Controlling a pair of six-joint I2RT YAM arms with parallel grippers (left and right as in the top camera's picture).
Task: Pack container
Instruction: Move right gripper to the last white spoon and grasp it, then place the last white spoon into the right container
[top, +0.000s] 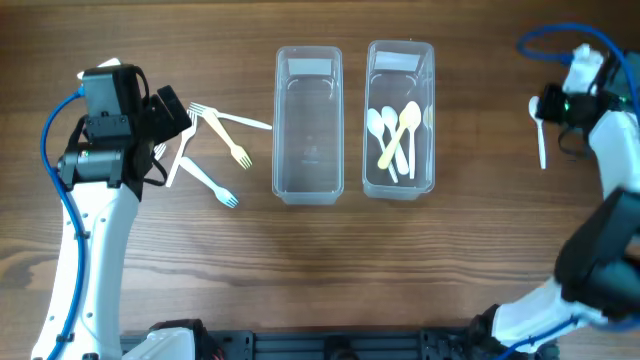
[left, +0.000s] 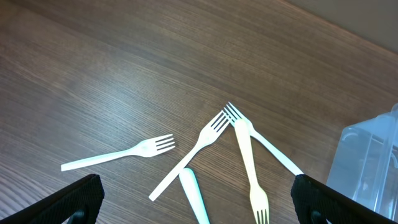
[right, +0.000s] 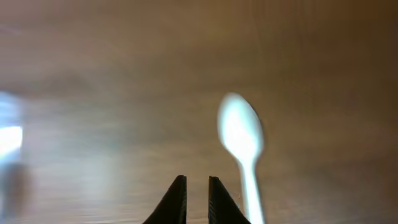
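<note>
Right gripper (right: 197, 180): pressed almost together with only a thin slit between the fingers, and nothing pinched. The wrist view is blurred.
Loose spoon (right: 240, 134): white, lying on the tabletop (top: 480, 250) just to the right of those fingers, not between them. From overhead it lies well to the right of both containers.
Left gripper (left: 196, 183): spread wide and empty, hanging over the forks.
Forks (left: 214, 127): at least 4, loosely crossed on the tabletop to the left of the containers. 1 more lies close beside them.
Empty container (top: 308, 125): clear, with nothing inside, and the nearer of the 2 to the forks.
Spoon container (top: 400, 120): clear, with several white and cream spoons already inside.
Step in hand: probably collecting the last loose spoon. Sorting the forks into the empty container looks not yet begun.
Next move calls for: opening the right gripper, shifting it sideways over the spoon's handle, then lowering it to pinch across the thin handle.
Right arm pose: reaching out to the far right edge, wrist bent down toward the tabletop.
Left arm pose: extended up the left side, wrist tipped over the forks.
</note>
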